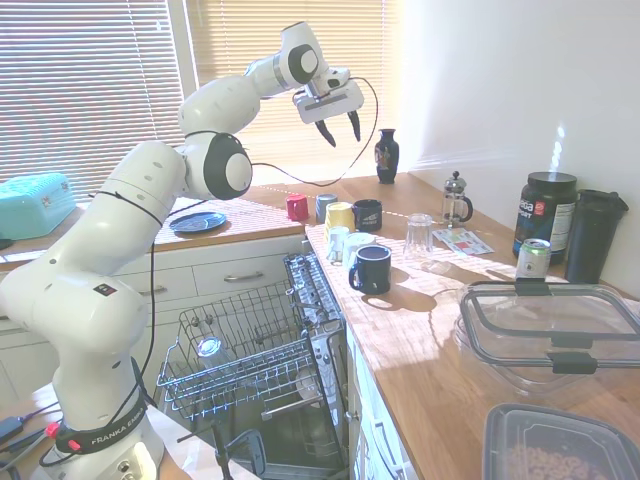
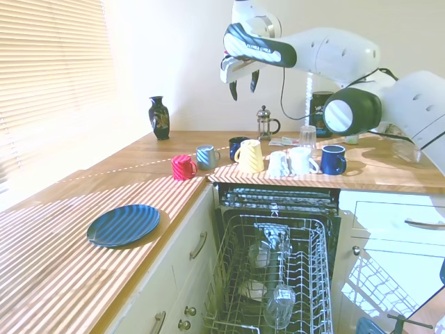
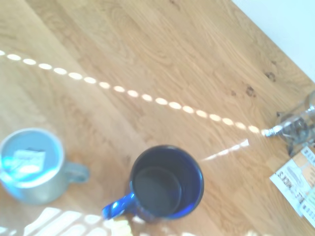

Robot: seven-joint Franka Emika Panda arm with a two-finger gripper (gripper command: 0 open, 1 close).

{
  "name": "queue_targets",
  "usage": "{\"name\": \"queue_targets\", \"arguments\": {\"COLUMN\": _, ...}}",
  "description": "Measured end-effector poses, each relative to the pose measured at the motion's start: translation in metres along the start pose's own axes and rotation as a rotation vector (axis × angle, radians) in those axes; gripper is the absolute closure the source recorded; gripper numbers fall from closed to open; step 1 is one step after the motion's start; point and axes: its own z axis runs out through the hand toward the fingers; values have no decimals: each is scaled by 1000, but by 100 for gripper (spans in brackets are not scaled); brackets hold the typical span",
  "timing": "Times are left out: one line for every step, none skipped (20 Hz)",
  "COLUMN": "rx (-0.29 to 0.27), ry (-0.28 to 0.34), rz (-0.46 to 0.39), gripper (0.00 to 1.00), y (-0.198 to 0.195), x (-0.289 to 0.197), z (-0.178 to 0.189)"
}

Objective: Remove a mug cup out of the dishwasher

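The gripper (image 1: pixel 340 129) hangs high above the counter (image 1: pixel 430 330), empty, its two dark fingers (image 2: pixel 234 89) spread apart and pointing down. It is well above the group of mugs at the counter's corner.

The yellow mug (image 1: pixel 340 215) stands on the counter, outside the dishwasher (image 2: pixel 278 278). In the second exterior view the yellow mug (image 2: pixel 250 156) sits just behind the dishwasher's top edge, between the grey-blue mug (image 2: pixel 206 156) and the white mugs (image 2: pixel 290 162). A red mug (image 2: pixel 183 167) stands beside the grey-blue one, on the side away from the yellow mug. A navy mug (image 2: pixel 333 159) stands past the white mugs, and another dark mug (image 1: pixel 368 214) stands just behind the yellow mug.

The dishwasher's wire rack (image 1: pixel 240 360) is pulled out below the counter, with a glass (image 2: pixel 279 305) and some pale dishes lying in it.

The wrist view looks straight down on the dark mug (image 3: pixel 166 183) and the grey-blue mug (image 3: pixel 30 164), both upright on the wood.

A blue plate (image 2: pixel 124 225) lies on the counter, well apart from the mugs.
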Motion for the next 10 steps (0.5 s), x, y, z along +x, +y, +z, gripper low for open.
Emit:
{"name": "queue_targets", "arguments": {"rx": -3, "ry": -6, "rz": 1, "gripper": 0, "y": 1, "x": -1, "z": -7}}
{"name": "queue_targets", "arguments": {"rx": -7, "ry": -11, "rz": 2, "gripper": 0, "y": 2, "x": -1, "z": -11}}
{"name": "queue_targets", "arguments": {"rx": -11, "ry": -18, "rz": 4, "gripper": 0, "y": 4, "x": -2, "z": -12}}
{"name": "queue_targets", "arguments": {"rx": -15, "ry": -26, "rz": 7, "gripper": 0, "y": 5, "x": -2, "z": -11}}
{"name": "queue_targets", "arguments": {"rx": -18, "ry": -31, "rz": 11, "gripper": 0, "y": 6, "x": -1, "z": -9}}
{"name": "queue_targets", "arguments": {"rx": -20, "ry": -37, "rz": 14, "gripper": 0, "y": 8, "x": -1, "z": -8}}
{"name": "queue_targets", "arguments": {"rx": -21, "ry": -41, "rz": 18, "gripper": 0, "y": 10, "x": 0, "z": -7}}
{"name": "queue_targets", "arguments": {"rx": -23, "ry": -41, "rz": 21, "gripper": 0, "y": 11, "x": 2, "z": -7}}
{"name": "queue_targets", "arguments": {"rx": -23, "ry": -41, "rz": 24, "gripper": 0, "y": 13, "x": 3, "z": -8}}
{"name": "queue_targets", "arguments": {"rx": -23, "ry": -42, "rz": 27, "gripper": 0, "y": 14, "x": 4, "z": -8}}
